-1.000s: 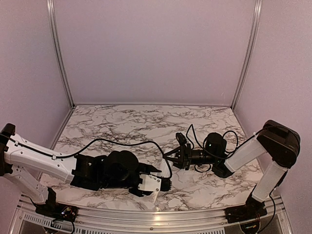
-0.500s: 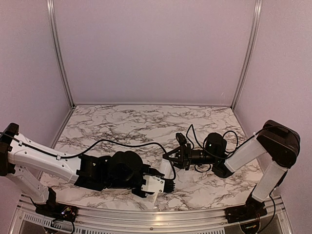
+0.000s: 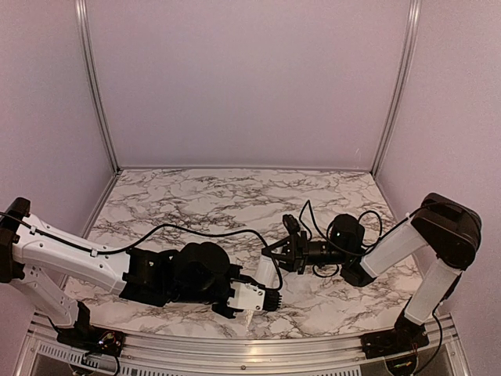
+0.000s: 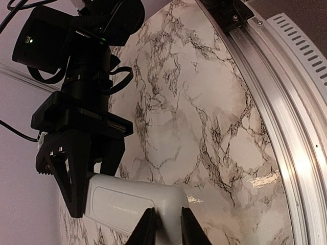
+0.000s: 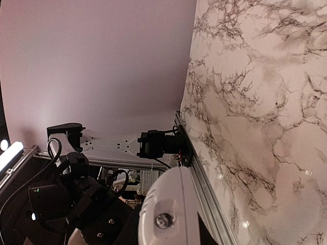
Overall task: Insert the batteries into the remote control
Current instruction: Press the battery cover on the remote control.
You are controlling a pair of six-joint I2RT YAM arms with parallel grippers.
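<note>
The remote control (image 3: 266,273) is a slim white bar held well above the marble between both grippers. My left gripper (image 3: 270,298) pinches its near end; in the left wrist view the black fingertips (image 4: 147,226) press either side of the remote control (image 4: 127,201), whose plain back faces that camera. My right gripper (image 3: 280,254) is shut on the far end, seen as black jaws in the left wrist view. In the right wrist view the remote control (image 5: 171,212) fills the space inside the right gripper (image 5: 171,227), showing a rounded end with a small screw. The batteries are out of view.
The marble table top (image 3: 203,196) stretches back to lilac walls. An aluminium rail (image 4: 286,102) runs along the near edge, close in front of the left gripper. Black cables (image 3: 196,230) loop over the table from both wrists.
The left arm has slid right toward the remote and its jaws have narrowed onto the near end. The right arm and the remote have stayed put.
</note>
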